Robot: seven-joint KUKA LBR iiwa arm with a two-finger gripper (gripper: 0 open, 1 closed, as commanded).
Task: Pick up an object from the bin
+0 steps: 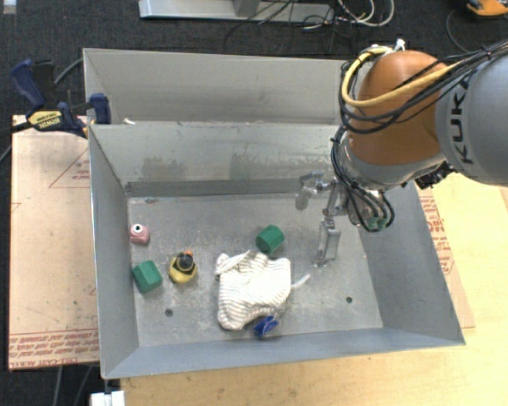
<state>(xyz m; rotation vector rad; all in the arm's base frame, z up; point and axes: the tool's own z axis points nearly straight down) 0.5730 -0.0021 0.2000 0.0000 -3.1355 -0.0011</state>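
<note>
right of the bin's (110,227) middle, a small green cube (270,239) lies on the floor, clear of the gripper (313,231), which hangs just to its right over bare metal, spread apart and with nothing in it. below the cube lies a crumpled white cloth (252,290), a blue piece (267,326) poking out at its lower edge. further left sit a yellow cap-like thing (183,268), a second green block (146,276) and a small pink spool (139,233).
</note>
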